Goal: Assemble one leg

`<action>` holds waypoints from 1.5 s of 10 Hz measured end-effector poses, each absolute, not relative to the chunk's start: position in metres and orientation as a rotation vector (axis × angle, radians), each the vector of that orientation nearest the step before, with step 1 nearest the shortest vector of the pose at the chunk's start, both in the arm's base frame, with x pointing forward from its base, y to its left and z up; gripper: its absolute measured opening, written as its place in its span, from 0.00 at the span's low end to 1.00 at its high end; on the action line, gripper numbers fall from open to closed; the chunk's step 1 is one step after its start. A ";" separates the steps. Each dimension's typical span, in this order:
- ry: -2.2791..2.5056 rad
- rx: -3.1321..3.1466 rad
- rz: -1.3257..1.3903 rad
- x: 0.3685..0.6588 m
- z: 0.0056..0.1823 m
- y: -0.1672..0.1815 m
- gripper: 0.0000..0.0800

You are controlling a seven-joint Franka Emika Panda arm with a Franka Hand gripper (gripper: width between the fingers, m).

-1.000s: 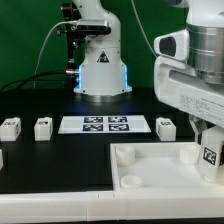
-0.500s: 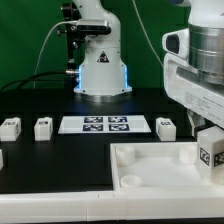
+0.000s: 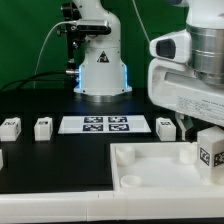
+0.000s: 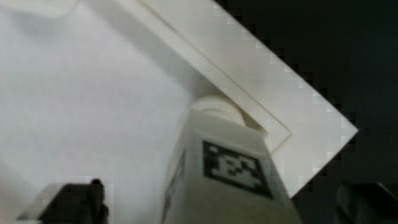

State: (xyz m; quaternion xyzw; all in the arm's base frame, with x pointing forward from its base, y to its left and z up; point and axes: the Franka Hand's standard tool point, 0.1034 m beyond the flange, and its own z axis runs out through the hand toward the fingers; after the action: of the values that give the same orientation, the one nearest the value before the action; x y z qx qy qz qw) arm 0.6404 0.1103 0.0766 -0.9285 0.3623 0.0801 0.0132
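A leg (image 3: 211,151), a short white post with a black-and-white tag, stands upright at the near right corner of the large white tray-like piece (image 3: 150,165). In the wrist view the same leg (image 4: 228,150) rises from a round corner socket (image 4: 217,103) of the tray (image 4: 89,90). My gripper (image 3: 207,138) hangs over it under the big white arm housing. The gripper (image 4: 222,205) is open: one dark finger (image 4: 75,200) stands well clear of the leg's side, and the other side is dark and hard to make out.
Three more tagged legs (image 3: 10,126) (image 3: 43,127) (image 3: 166,127) lie in a row on the black table. The marker board (image 3: 95,124) lies between them. The robot base (image 3: 100,60) stands behind, in front of a green backdrop.
The jaws have spread and let go of the leg, which stays upright in the tray's corner. The arm housing has shifted slightly.
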 end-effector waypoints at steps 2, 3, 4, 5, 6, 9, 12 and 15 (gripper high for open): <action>0.733 -2.997 0.239 0.641 0.077 0.105 0.81; 0.530 -3.030 0.233 0.641 0.077 0.105 0.81; 0.354 -3.050 0.226 0.641 0.077 0.105 0.81; 0.166 -3.058 0.219 0.641 0.077 0.107 0.81; 0.016 -3.057 0.213 0.641 0.077 0.109 0.81; -0.531 -2.997 0.187 0.641 0.078 0.110 0.81; -0.563 -2.990 0.186 0.641 0.077 0.109 0.67; -0.563 -2.990 0.187 0.641 0.077 0.109 0.46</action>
State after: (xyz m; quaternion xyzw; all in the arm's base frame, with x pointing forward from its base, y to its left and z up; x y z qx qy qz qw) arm 0.6408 0.1090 0.0770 -0.9798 -0.1844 0.0614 0.0466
